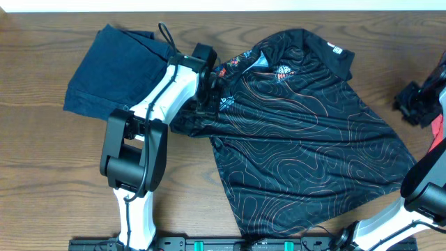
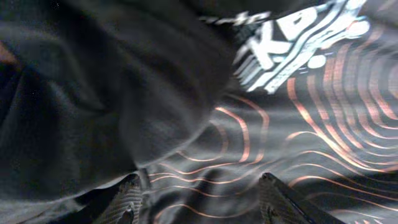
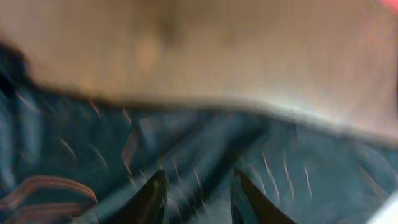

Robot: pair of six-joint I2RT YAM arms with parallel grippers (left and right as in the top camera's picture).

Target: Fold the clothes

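Nearest, the left gripper (image 2: 202, 186) holds its fingers (image 2: 132, 202) spread above the black jersey (image 1: 306, 139), which lies mostly flat at centre and right of the overhead view. No fold looks finished yet; the right gripper (image 3: 198, 186) is blurred, but part open and empty.

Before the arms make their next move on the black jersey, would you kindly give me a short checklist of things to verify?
1. Left gripper opened: ok, its fingers stand apart over the black jersey.
2. Right gripper holding the jersey: not ok, its fingers are apart and empty.
3. Jersey lying flat: not ok, fabric is bunched by the left gripper.
4. Navy denim garment apart from the jersey: cannot tell, the left arm covers where they would meet.
5. Chest logo showing on top: ok.
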